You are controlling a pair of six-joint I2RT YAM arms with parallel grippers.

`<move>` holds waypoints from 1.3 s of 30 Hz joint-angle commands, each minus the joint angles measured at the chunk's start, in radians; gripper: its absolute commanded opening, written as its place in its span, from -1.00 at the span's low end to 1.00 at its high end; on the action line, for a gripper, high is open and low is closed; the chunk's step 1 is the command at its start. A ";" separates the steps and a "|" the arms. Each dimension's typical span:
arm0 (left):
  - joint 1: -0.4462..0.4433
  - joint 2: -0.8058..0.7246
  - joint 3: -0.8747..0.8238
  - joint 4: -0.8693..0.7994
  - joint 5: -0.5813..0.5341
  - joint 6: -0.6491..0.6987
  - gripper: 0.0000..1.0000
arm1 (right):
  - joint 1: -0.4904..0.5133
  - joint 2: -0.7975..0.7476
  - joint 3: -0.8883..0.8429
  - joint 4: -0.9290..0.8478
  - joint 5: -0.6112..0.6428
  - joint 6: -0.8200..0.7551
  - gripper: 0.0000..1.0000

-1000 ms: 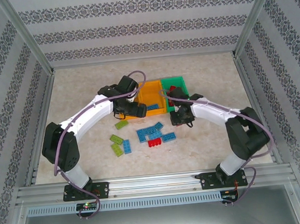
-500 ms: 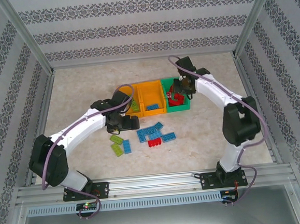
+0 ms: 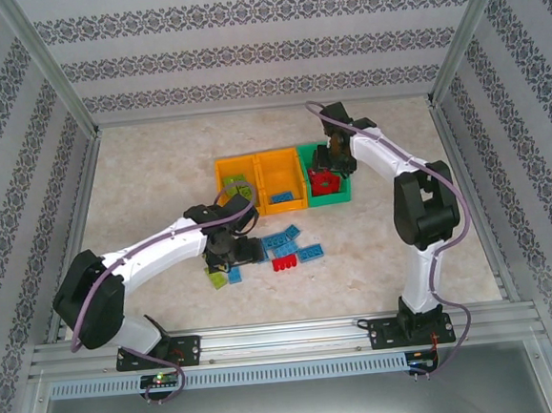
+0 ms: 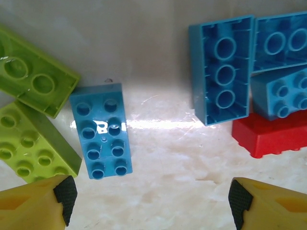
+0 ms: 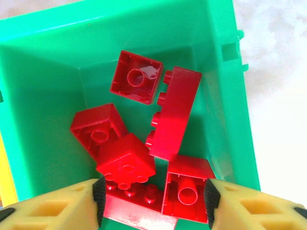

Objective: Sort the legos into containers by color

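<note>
The green bin [image 5: 48, 72] holds only red bricks [image 5: 175, 110], and the two bins [image 3: 278, 173] beside it are orange. On the beige, marble-veined table [image 3: 158, 168] lie blue bricks [image 4: 100, 132], lime green bricks [image 4: 33, 148] and a red brick [image 4: 268, 139]; the walls [image 3: 264, 50] show grey ornamental bands on white. The arms [image 3: 155, 249] are white with black joints.

Your right gripper [image 5: 154, 201] hangs over the green bin [image 5: 43, 86], yellow fingers [image 5: 57, 206] spread wide and gripping nothing. About six red bricks [image 5: 125, 163] lie jumbled on the bin's floor, touching and overlapping: some studs up, some hollow side up, one long brick on its side. Pale tabletop [image 5: 278, 120] shows just outside the bin's wall at picture right.
</note>
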State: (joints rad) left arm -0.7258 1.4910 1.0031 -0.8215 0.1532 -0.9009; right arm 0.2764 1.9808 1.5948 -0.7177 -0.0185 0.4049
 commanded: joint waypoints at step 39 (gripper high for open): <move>-0.058 0.319 0.103 0.045 -0.166 -0.001 -0.34 | -0.179 -0.299 -0.142 -0.005 -0.104 -0.018 0.43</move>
State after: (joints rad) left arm -0.7666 1.7695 1.0988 -0.7540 0.0166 -0.9176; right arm 0.1059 1.7161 1.4643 -0.7139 -0.1143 0.3962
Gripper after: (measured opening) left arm 0.354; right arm 0.711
